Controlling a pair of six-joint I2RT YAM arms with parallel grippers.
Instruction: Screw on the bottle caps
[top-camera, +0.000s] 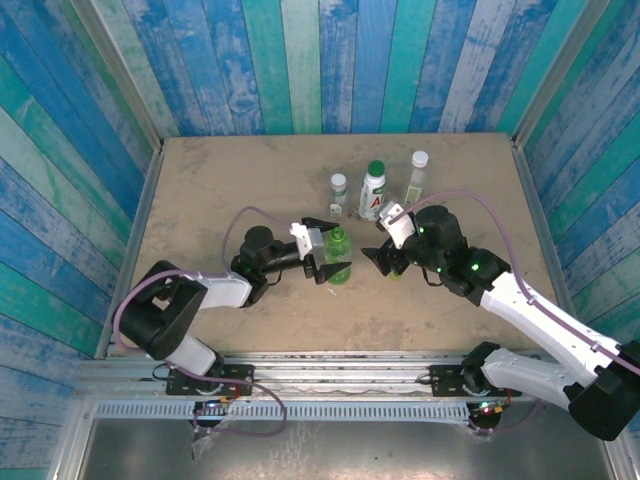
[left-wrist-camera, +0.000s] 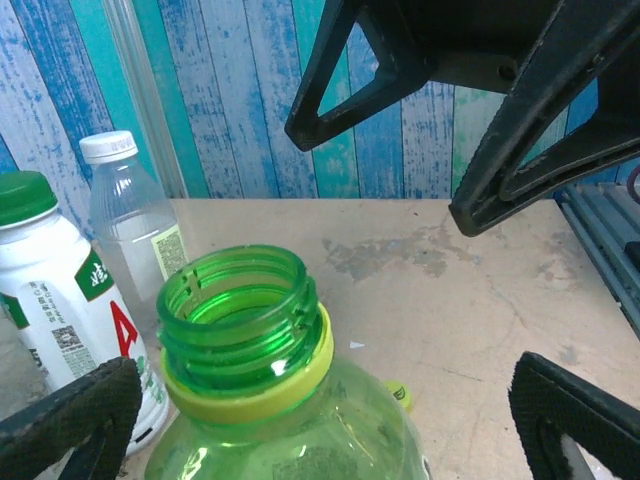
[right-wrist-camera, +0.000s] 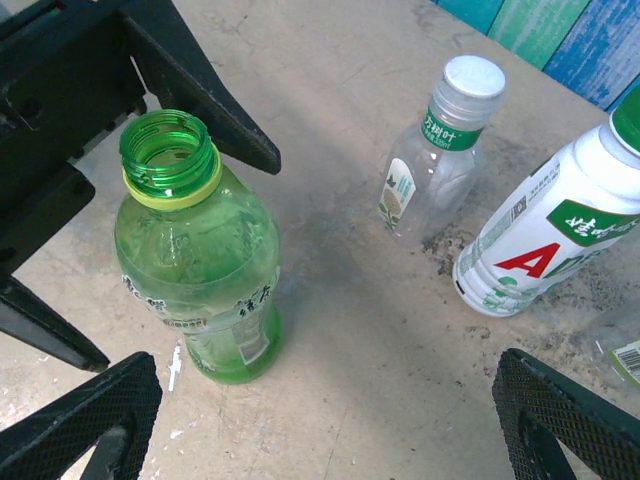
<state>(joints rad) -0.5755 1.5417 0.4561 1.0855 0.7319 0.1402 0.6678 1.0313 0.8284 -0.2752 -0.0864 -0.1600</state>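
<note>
Tabletop (top-camera: 200, 190), green bottle (right-wrist-camera: 200, 260) within left pincer (top-camera: 330, 253)

The translucent green plastic bottle (top-camera: 337, 262) stands upright between the left pincer's (top-camera: 327, 252) spread fingers — three capped bottles (top-camera: 373, 190) stand behind.

The white bottle (right-wrist-camera: 540, 230), at three o'clock in the right wrist view, bears a large red "A" on its label, under white Chinese characters on a green patch, too small to read. At eight o'clock in the left wrist view the same "A" sits beside a QR code (left-wrist-camera: 65, 340). The short clear bottle (right-wrist-camera: 430, 170) and the green bottle (right-wrist-camera: 200, 270) carry Chinese characters that cannot be read.
</note>
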